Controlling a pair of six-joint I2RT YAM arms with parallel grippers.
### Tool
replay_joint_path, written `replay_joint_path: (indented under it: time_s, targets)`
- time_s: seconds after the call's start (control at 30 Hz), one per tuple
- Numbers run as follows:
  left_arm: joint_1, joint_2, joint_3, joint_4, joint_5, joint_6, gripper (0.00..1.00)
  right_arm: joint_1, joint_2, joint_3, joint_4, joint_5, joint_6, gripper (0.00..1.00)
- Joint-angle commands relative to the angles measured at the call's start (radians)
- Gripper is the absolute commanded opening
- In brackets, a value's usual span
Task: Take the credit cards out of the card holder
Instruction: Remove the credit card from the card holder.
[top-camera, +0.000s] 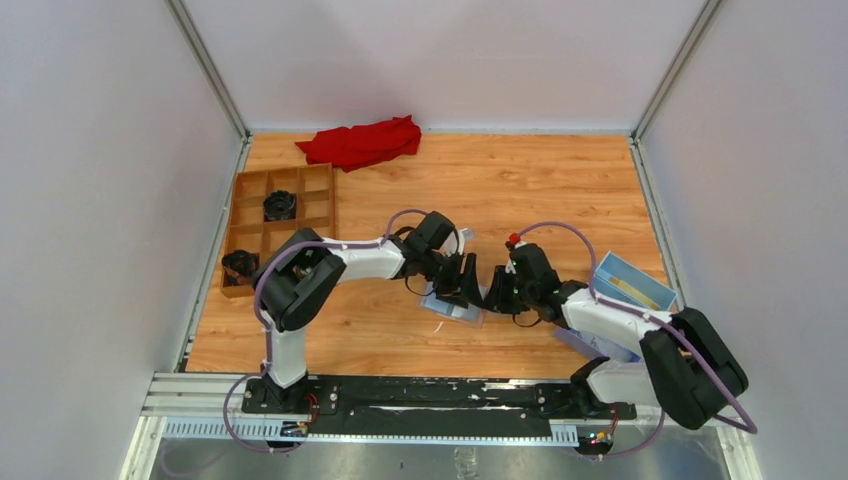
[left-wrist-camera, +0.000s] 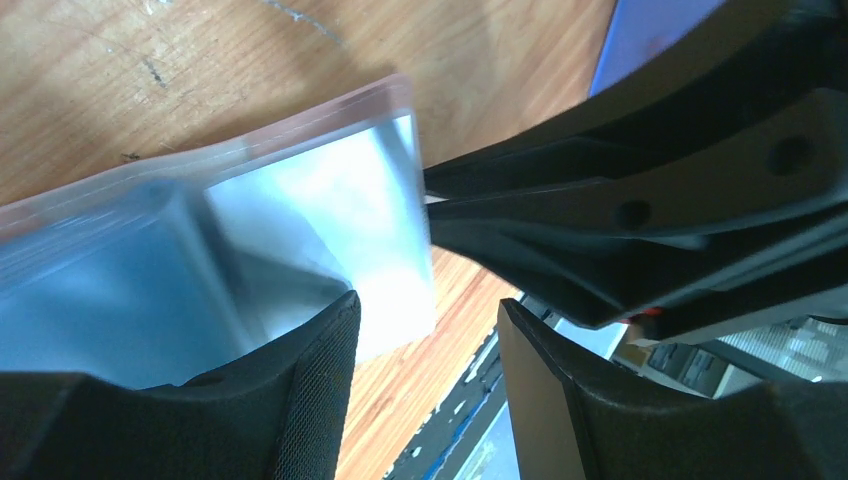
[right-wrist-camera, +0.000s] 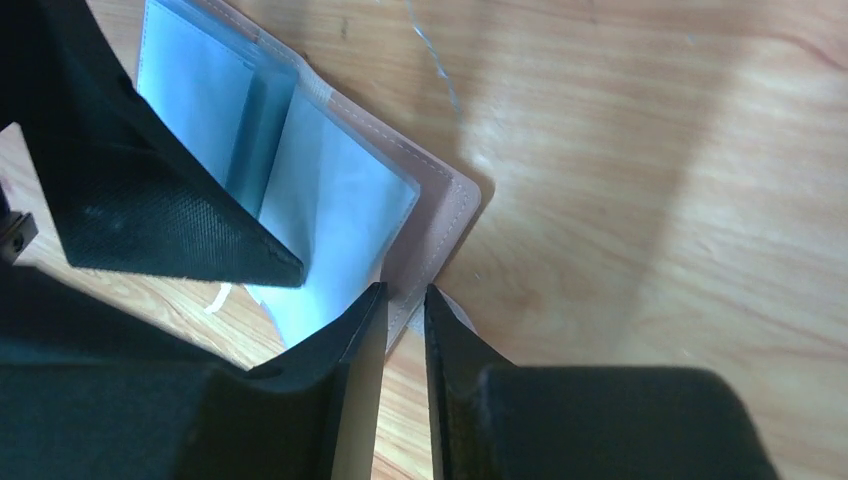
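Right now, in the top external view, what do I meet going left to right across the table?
Brown compartment tray → red cloth → left gripper → right gripper → blue box. The card holder lies beneath the two grippers, so it is left out of the order.

No text, label or number can be read — none on any surface.

Red cloth (top-camera: 362, 142), brown compartment tray (top-camera: 317, 208), blue box (top-camera: 628, 270), wooden table (top-camera: 540, 190)
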Motion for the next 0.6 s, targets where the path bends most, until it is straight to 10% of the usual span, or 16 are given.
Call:
replay_joint_path:
  time_s: [0.0, 0.43, 0.57]
  targets:
    - [-0.009, 0.045, -0.005, 0.042, 0.018, -0.024, 0.56, -0.022, -0.109, -0.057, -0.085, 0.052, 0.048, 0.25]
    - [-0.009, 0.063, -0.008, 0.047, 0.000, -0.014, 0.55, -0.023, -0.432, -0.179, -0.023, 0.096, 0.172, 0.26]
    - [-0.009, 0.062, -0.011, 0.048, 0.005, -0.012, 0.54, -0.024, -0.348, -0.155, 0.035, 0.087, 0.176, 0.13]
